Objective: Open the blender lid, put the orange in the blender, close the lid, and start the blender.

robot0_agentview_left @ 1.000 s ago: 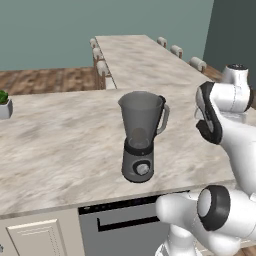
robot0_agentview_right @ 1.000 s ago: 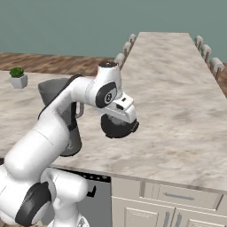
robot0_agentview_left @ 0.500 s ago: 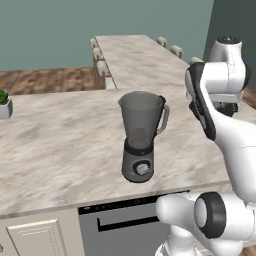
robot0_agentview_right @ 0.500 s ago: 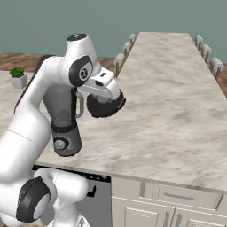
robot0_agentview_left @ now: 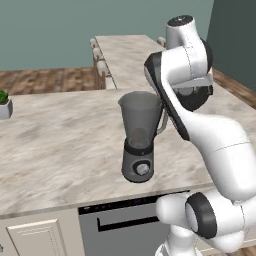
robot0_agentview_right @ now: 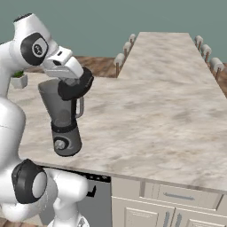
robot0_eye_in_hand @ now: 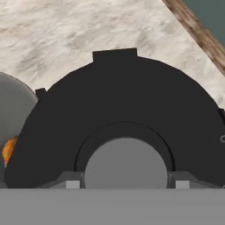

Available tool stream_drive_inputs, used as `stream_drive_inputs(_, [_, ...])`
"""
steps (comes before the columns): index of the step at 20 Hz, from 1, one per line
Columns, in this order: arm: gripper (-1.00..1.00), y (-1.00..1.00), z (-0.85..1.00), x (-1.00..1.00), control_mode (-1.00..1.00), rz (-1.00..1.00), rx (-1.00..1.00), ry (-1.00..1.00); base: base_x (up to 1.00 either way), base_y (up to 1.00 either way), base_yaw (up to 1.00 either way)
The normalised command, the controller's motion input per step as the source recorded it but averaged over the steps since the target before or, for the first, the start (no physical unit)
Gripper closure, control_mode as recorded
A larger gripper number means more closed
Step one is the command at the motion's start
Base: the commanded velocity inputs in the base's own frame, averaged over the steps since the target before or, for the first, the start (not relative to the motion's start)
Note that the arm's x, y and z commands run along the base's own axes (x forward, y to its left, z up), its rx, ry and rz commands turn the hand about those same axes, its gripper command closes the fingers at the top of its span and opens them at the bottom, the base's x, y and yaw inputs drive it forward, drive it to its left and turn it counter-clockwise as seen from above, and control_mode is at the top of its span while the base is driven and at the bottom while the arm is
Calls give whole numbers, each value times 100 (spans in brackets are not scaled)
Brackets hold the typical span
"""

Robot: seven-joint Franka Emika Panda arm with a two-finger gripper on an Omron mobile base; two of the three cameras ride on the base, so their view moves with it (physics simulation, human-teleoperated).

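Note:
The grey blender [robot0_agentview_left: 139,138] [robot0_agentview_right: 62,116] stands near the counter's front edge, its smoky jar open at the top. My gripper [robot0_agentview_right: 71,81] [robot0_eye_in_hand: 125,182] is shut on the blender lid [robot0_agentview_right: 76,85] [robot0_agentview_left: 194,98] [robot0_eye_in_hand: 123,110], a near-black disc. I hold the lid tilted in the air at rim height, beside the jar on its handle side. In the hand view the lid's grey central knob [robot0_eye_in_hand: 125,163] sits between my fingertips. The orange [robot0_eye_in_hand: 9,149] peeks out past the lid's left edge, inside the jar's grey wall [robot0_eye_in_hand: 13,110].
A potted plant [robot0_agentview_left: 4,102] [robot0_agentview_right: 18,80] stands far left on the marble counter [robot0_agentview_left: 60,145] [robot0_agentview_right: 150,119]. Chairs [robot0_agentview_left: 100,65] [robot0_agentview_right: 120,60] line the long counter branch behind. A dishwasher front [robot0_agentview_left: 125,222] lies below the counter edge.
The arm has risen and swung towards the blender, carrying the lid from low over the counter up to the height of the jar's rim. The blender has not moved.

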Motion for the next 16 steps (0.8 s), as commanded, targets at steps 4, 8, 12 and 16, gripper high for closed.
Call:
stream_drive_inputs(4, [100,84,46,3,-100,0,-6,5,0,0,0])
stream_drive_inputs(8, [100,72,1,15,-100,0,0,7,0,0,0])
stream_drive_inputs(12, [100,60,-10,33,-100,0,0,8,0,0,0])
stream_drive_inputs(16, [100,49,-6,44,-100,0,0,8,0,0,0])
